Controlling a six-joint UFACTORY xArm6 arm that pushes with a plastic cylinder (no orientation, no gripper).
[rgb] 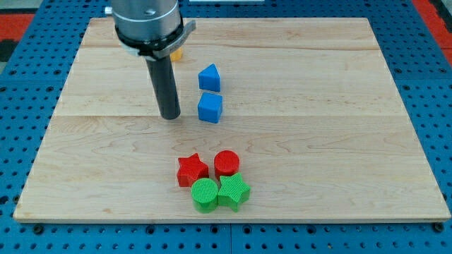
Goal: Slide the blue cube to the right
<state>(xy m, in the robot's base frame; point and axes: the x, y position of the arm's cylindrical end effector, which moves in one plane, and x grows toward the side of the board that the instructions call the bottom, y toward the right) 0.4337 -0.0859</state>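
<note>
The blue cube (210, 108) sits near the middle of the wooden board (339, 141). My tip (169, 116) rests on the board just to the view's left of the cube, a short gap apart from it. A blue triangular block (209, 77) stands right above the cube towards the view's top, close to it.
A red star (192, 171), a red cylinder (227, 163), a green cylinder (205, 194) and a green star (234, 191) cluster near the view's bottom. A yellow block (176, 53) is mostly hidden behind the arm at the view's top.
</note>
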